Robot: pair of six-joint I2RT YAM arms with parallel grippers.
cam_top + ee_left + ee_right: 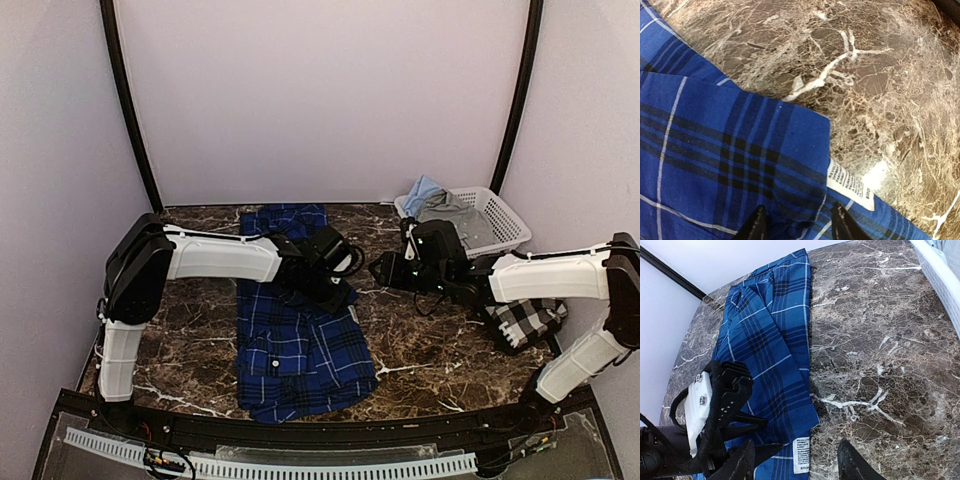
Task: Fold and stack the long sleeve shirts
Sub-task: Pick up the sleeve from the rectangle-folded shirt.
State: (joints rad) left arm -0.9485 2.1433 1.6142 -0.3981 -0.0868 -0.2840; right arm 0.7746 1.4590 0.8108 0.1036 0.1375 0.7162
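Observation:
The royal blue plaid shirt (295,335) lies lengthwise on the marble table (430,345), folded into a long strip. Its white care label (851,184) shows at the right edge. My left gripper (800,223) stands on that edge, jaws partly apart, with a small pucker of blue cloth between the fingertips (758,225). My right gripper (383,270) hovers open over bare marble just right of the shirt (775,340), facing the left gripper (725,405). The black-and-white check shirt (525,322) lies crumpled at the right, beneath the right arm.
A white plastic basket (512,226) holding grey and light blue clothes stands at the back right. Its wall (940,275) shows in the right wrist view. Pale walls close in the table on three sides.

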